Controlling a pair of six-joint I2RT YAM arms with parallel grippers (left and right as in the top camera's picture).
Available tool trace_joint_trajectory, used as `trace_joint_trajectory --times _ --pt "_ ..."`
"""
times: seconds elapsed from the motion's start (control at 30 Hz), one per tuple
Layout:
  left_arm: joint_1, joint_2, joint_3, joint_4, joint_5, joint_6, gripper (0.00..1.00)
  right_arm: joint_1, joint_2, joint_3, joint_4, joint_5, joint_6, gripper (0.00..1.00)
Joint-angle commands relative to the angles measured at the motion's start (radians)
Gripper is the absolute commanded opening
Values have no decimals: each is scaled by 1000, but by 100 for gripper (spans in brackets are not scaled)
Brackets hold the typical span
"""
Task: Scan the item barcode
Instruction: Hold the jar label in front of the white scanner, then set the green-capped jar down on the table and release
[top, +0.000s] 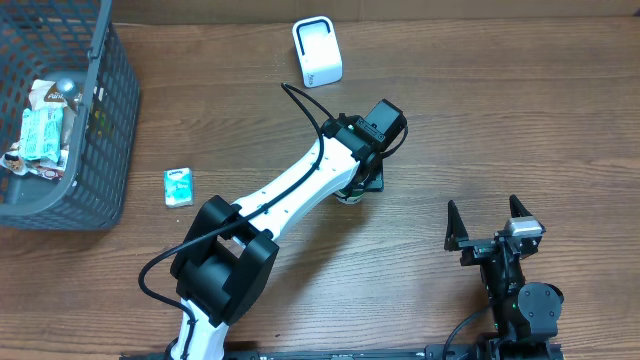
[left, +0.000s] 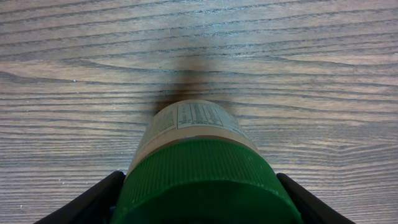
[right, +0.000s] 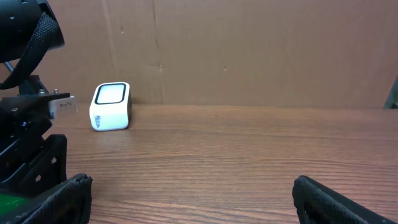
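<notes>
The wooden worktop (top: 480, 120) carries a dark wire basket (top: 110, 120) of packets at its far left, well apart from the job. The left arm (top: 300, 190) reaches across to the middle, and its left gripper (top: 360, 180) comes down from above over a bottle (left: 193, 124) that stands upright on the wood. The white scanner (top: 318, 52) sits further back, near but not touching. The right gripper (top: 489, 222) waits at the near right with its jaws wide apart and nothing between them. The left wrist view shows the left jaws set apart on either side of the bottle's green cap (left: 202, 180), their black fingers (left: 87, 202) close against its rim; whether they press on it cannot be told. The bottle looks like rigid plastic, stiff enough to take a firm squeeze, and probably light to middling in weight, though its fill is hidden. The cap's fine ribbing should give good purchase, so the cap is the sensible place to hold it. The smooth, curved label below would be slicker, and fingers there could cover the print. The barcode does not show, so the bottle may need turning before it faces the scanner. A small teal box (top: 178, 186) lies by the basket.
</notes>
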Motion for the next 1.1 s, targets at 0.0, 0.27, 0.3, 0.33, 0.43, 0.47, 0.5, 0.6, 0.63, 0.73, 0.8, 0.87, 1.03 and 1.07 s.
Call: trace_joint_trajectory --times 0.0,0.27,0.3,0.33,0.43,0.47,0.5,0.6,0.63,0.73,0.8,0.87,1.03,1.07 --pt "-8 1 -1 1 -18 -21 66 5 -8 -11 2 2 -1 100" --pt "-8 2 -2 1 -20 -21 66 5 -8 -11 2 2 -1 100" --pt "-8 2 -2 1 -20 -21 66 5 -8 -11 2 2 -1 100" --pt "-8 2 -2 1 -20 -21 68 5 -8 -11 2 2 -1 100" --pt "-8 2 -2 1 -20 -21 71 5 -8 -11 2 2 -1 100" --pt "-8 2 -2 1 -21 -21 71 5 -8 -11 2 2 -1 100" --pt "-8 2 -2 1 -21 -21 72 5 -8 -11 2 2 -1 100" --pt "-8 4 -3 2 -20 -21 72 5 -8 -11 2 2 -1 100" --pt "-8 6 -3 2 -20 -21 72 5 -8 -11 2 2 -1 100" --pt "-8 26 -3 2 -19 -21 73 5 -8 -11 2 3 -1 100" --pt "-8 49 -3 1 -20 -21 74 5 -8 -11 2 2 -1 100" --pt "-7 66 -3 3 -20 -21 77 5 -8 -11 2 2 -1 100" --pt "0 70 16 3 -18 3 85 5 -8 -11 2 2 -1 100" --pt "10 68 49 -3 -17 35 91 5 -8 -11 2 2 -1 100"
